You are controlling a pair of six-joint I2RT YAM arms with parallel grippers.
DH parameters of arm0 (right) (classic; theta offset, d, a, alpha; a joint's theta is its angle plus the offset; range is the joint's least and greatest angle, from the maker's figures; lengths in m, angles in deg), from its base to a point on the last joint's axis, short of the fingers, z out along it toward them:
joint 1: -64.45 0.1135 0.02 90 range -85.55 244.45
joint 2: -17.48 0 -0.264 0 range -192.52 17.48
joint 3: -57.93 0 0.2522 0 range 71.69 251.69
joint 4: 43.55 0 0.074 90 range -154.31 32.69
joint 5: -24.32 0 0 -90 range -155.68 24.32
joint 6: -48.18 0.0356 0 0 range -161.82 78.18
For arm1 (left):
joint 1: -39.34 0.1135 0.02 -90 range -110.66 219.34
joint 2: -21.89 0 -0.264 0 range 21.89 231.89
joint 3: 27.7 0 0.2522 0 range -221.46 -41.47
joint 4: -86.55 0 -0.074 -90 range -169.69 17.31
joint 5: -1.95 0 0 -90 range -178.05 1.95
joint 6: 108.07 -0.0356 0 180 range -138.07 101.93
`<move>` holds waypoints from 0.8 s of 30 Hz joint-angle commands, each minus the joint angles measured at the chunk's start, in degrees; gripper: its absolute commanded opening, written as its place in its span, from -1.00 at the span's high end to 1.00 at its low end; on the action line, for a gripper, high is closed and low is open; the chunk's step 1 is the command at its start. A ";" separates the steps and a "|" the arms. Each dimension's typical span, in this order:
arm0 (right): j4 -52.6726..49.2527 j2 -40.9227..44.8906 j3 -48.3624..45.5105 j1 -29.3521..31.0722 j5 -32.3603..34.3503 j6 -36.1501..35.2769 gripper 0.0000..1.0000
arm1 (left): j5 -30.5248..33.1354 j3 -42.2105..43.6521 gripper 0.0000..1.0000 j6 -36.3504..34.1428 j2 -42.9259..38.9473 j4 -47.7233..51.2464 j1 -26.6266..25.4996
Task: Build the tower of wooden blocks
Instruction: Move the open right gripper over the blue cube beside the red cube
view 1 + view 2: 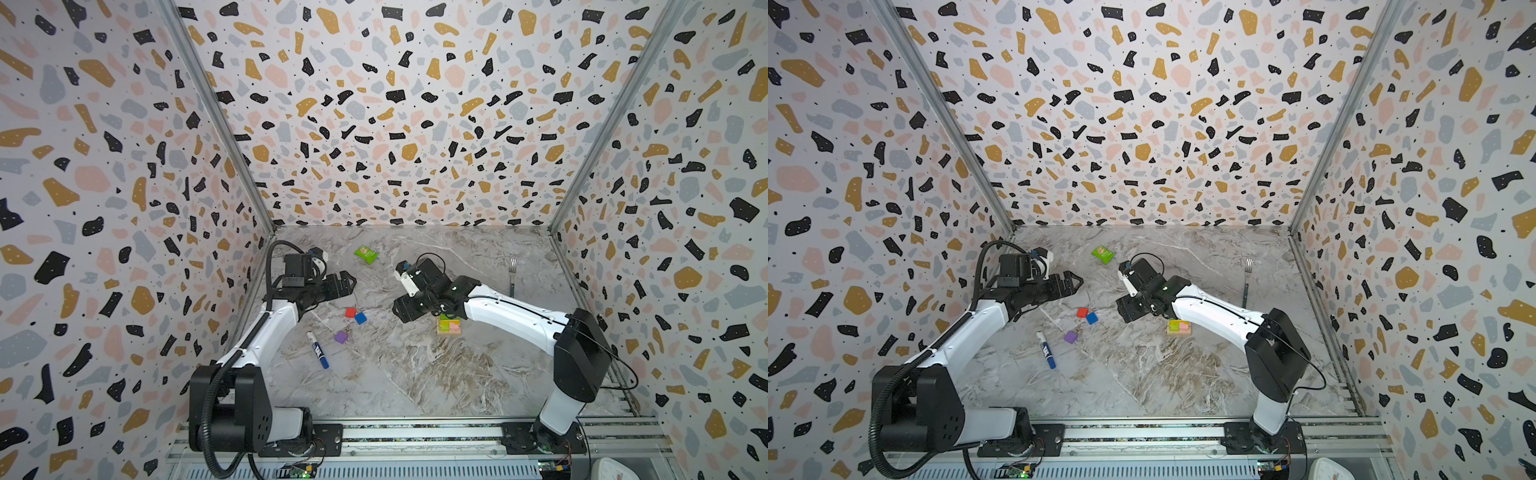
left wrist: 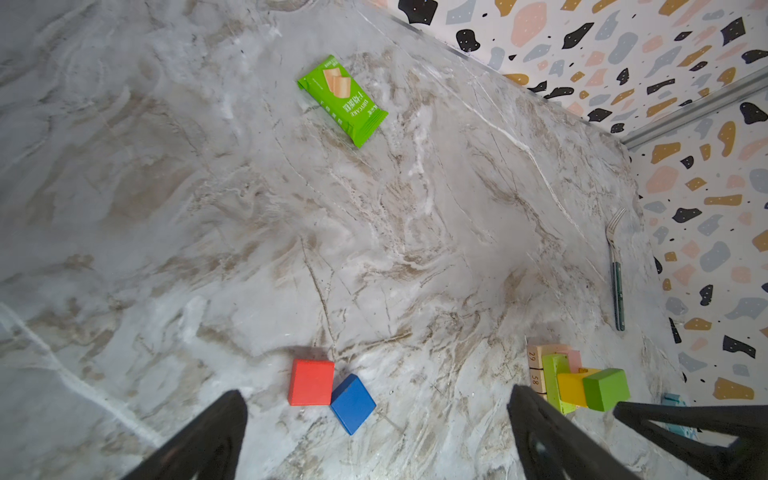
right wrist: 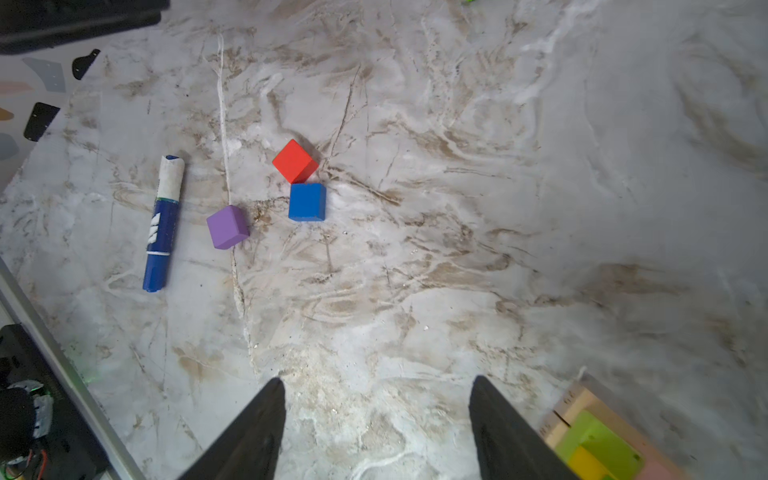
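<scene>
- Marble-look worktop, both top views: the tower stands right of the middle, partly under the right arm. The red cube and blue cube touch, left of the middle. The purple cube lies apart from them, toward the near edge.
- The left gripper hovers on the far side of the cubes, jaws wide, empty. The right gripper hangs between the cubes and the tower.
- Left wrist view: tan bars lowest, then pink and lime, with yellow and green pieces on top. No cube is up yet. The green packet lies toward the far edge and the fork along the right edge, both out of the way.
- Right wrist view: jaws part-way apart, nothing between them, all three cubes ahead. The marker pen lies just beside the purple one.
- Judgement: the cube stage is in hand. The next move calls for a square descent over a single cube. Red and blue touch, so a finger could shove the neighbour. The marker crowds the purple cube.
</scene>
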 commanded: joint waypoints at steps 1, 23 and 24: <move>2.88 -1.67 2.99 1.76 -0.39 -1.45 -0.40 | 1.09 0.85 -0.98 0.58 -1.30 -1.90 1.01; 11.31 -22.12 14.58 7.95 8.32 -3.42 -0.24 | -0.28 1.53 -0.98 1.65 -1.90 -2.98 2.75; 11.51 -22.67 14.84 8.01 8.94 -3.35 -0.23 | -0.36 1.59 -0.98 1.76 -1.84 -3.07 2.84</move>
